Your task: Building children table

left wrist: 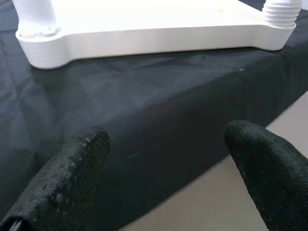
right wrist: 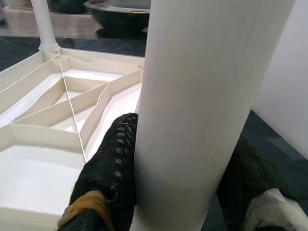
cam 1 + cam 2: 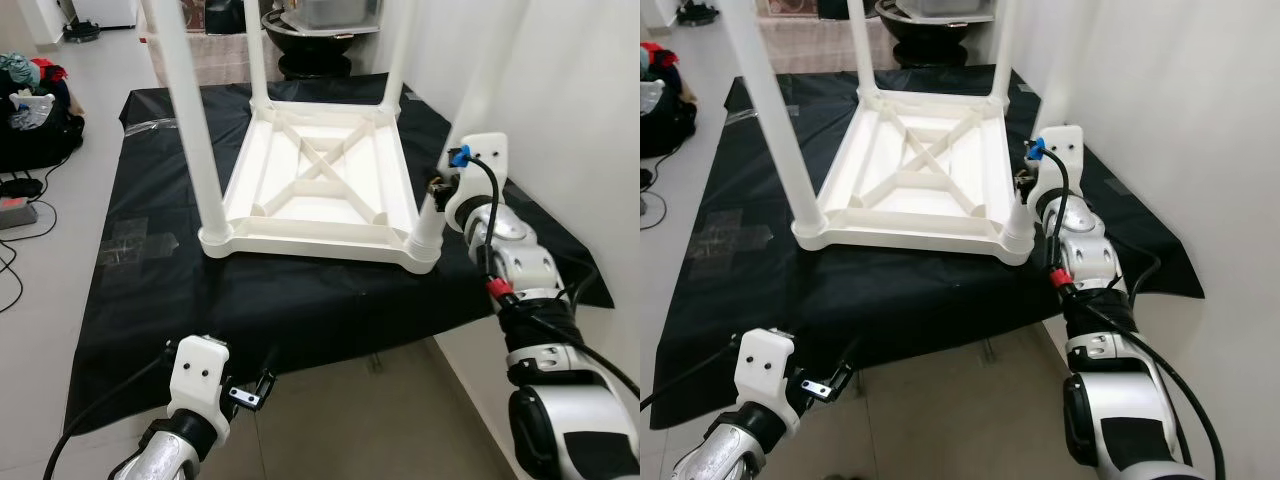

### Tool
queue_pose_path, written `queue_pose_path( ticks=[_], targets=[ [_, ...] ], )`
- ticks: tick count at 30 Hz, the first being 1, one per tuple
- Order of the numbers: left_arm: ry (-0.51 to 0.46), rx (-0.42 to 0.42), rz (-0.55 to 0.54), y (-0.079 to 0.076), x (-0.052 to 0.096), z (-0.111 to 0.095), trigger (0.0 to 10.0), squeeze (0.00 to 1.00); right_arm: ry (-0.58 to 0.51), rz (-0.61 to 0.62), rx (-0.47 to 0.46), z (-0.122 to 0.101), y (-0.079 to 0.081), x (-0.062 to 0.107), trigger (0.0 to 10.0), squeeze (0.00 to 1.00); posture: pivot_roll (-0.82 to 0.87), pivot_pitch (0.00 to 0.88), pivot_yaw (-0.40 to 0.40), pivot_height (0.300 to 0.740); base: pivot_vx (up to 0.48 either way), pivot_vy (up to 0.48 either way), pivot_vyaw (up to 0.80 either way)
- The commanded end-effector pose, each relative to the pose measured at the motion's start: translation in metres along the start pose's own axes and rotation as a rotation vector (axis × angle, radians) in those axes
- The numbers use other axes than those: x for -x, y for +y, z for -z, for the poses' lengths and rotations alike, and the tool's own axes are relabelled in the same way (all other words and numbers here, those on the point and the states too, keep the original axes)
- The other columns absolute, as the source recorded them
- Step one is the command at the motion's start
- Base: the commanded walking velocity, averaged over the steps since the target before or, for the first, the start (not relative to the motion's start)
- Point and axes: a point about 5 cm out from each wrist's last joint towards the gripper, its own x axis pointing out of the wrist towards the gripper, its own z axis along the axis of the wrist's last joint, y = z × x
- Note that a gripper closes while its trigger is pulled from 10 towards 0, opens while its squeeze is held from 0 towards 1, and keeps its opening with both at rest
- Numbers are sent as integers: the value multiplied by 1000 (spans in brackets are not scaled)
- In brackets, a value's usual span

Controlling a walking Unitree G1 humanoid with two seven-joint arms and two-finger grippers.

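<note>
Right wrist view: the right gripper (image 2: 185, 192) clamps its two black fingers (image 2: 113, 168) around a white table leg (image 2: 207, 96), apparently steadying it in the near right corner socket of the upturned tabletop (image 3: 320, 175). The left gripper (image 1: 166, 159), fingers spread wide and holding nothing, hovers short of the tabletop's near edge, over the black sheet (image 3: 300, 300).

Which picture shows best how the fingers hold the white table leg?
The right wrist view: the black fingers press both sides of the table leg. In the eye views the right gripper sits beside that leg.
</note>
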Motion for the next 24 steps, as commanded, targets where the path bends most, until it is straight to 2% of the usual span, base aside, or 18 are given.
queue_pose_path(
  ticks=[1, 3, 8, 11, 12, 15, 16, 17, 18, 19, 20, 21, 22, 23, 24],
  targets=[
    [5, 0, -2, -1, 2, -1, 10000, 0, 7, 85, 138, 9, -6, 5, 0, 0, -58, 155, -90, 740, 0, 0, 0],
    [4, 8, 0, 0, 2, -2, 10000, 0, 47, 86, 109, 24, -3, 14, 0, 0, -77, 163, -83, 740, 0, 0, 0],
    [3, 13, 2, 0, 3, -3, 10000, 0, 65, 76, 92, 33, 0, 18, 0, 0, -85, 166, -79, 740, 0, 0, 0],
    [6, 18, 7, 0, 3, -3, 10000, 0, 55, 13, 33, 36, 15, 19, 0, 0, -90, 170, -75, 740, 0, 0, 0],
    [6, 19, 8, 0, 3, -3, 10000, 0, 29, -60, 12, 32, 24, 19, 0, 0, -85, 169, -77, 740, 0, 0, 0],
    [7, 19, 8, 0, 3, -3, 10000, 0, 9, -111, 1, 29, 30, 19, 0, 0, -85, 170, -76, 740, 0, 0, 0],
    [8, 19, 8, 0, 3, -3, 10000, 0, -31, -195, -49, 23, 38, 20, 0, 0, -85, 170, -76, 740, 0, 0, 0],
    [9, 19, 9, 0, 4, -3, 10000, 0, -88, -339, -98, 12, 50, 23, 0, 0, -85, 170, -76, 740, 0, 0, 0],
    [9, 19, 9, 0, 4, -3, 10000, 0, -88, -339, -98, 12, 50, 23, 0, 0, -85, 170, -76, 740, 0, 0, 0],
    [11, 20, 9, 0, 4, -3, 10000, 0, -139, -493, -143, 2, 61, 29, 0, 0, -78, 171, -77, 740, 0, 0, 0],
    [12, 19, 9, -1, 5, -3, 10000, 0, -186, -689, -136, -7, 70, 38, 0, 0, -76, 170, -79, 740, 0, 0, 0],
    [13, 19, 10, -1, 5, -3, 10000, 0, -207, -812, -120, -12, 75, 45, 0, 0, -76, 170, -79, 740, 0, 0, 0],
    [13, 19, 10, -1, 5, -3, 10000, 0, -207, -812, -120, -12, 75, 45, 0, 0, -76, 170, -79, 740, 0, 0, 0],
    [14, 19, 10, -1, 5, -3, 10000, 0, -214, -947, -72, -14, 76, 52, 0, 0, -74, 171, -83, 740, 0, 0, 0],
    [14, 19, 10, -1, 5, -3, 10000, 0, -214, -947, -72, -14, 76, 52, 0, 0, -74, 171, -83, 740, 0, 0, 0]
  ],
)
